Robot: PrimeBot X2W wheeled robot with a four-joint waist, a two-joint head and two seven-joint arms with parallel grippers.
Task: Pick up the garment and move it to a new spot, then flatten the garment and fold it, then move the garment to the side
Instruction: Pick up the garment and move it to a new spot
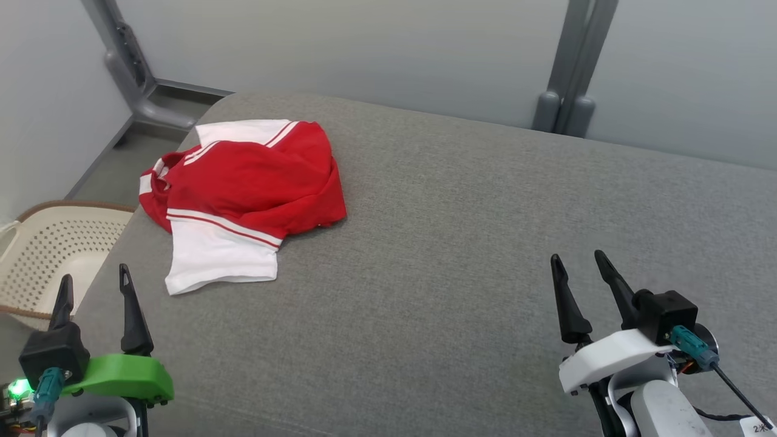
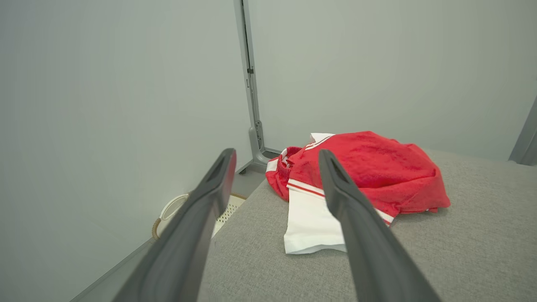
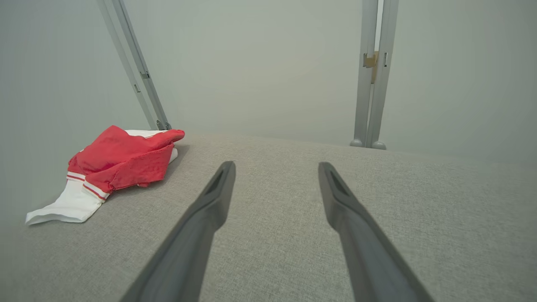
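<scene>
Red-and-white crumpled fabric garment [image 1: 243,188] is lying untouched on a grey upholstered surface [image 1: 455,273]. Nearest the camera, the left gripper [image 1: 95,273] is hovering over the near left corner and the right gripper [image 1: 576,255] over the near right, each with its jaws spread wide and gripping nothing. Farther on, the garment is sitting bunched at the far left, a white part trailing nearward, well apart from both grippers. Behind it, grey metal posts [image 1: 573,67] are rising against the far wall [image 1: 364,48].
</scene>
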